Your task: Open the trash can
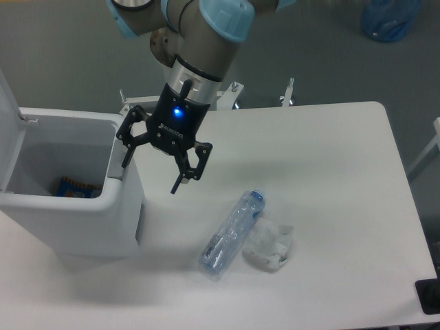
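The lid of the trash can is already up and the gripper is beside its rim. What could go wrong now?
1. The open gripper has one of its fingers close to the trash can rim; moving away sideways might catch the rim and push the bin.
2. The other finger hangs above the table, near the plastic bottle and crumpled wrapper; a low sweep could knock them.

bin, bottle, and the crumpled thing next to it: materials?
Trash can: looks like white matte molded plastic, with rounded corners and smooth thick walls. Bottle: clear thin plastic with a blue cap, see-through and dented. Crumpled wad: probably tissue or thin plastic film; white, creased, hard to tell which.
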`<act>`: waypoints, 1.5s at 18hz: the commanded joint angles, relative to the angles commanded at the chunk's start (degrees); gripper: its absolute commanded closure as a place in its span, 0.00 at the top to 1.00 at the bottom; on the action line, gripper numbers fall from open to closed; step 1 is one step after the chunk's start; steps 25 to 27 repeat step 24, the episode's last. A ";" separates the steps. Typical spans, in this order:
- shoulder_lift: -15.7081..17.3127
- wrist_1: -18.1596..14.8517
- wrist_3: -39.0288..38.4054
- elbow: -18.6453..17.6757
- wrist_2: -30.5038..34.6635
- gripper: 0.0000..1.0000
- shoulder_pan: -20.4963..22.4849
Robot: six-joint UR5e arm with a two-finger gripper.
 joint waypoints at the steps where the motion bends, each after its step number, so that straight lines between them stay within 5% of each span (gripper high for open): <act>1: -0.52 0.53 0.79 0.53 0.87 1.00 1.23; 5: -1.67 2.11 8.77 2.38 9.04 1.00 4.84; 11: -8.69 4.05 18.44 3.35 26.61 1.00 9.15; 15: -11.33 3.96 23.28 3.34 28.66 1.00 13.37; 21: -12.75 3.61 37.43 2.82 32.86 1.00 13.38; 27: -12.83 3.61 38.76 2.21 33.58 1.00 13.20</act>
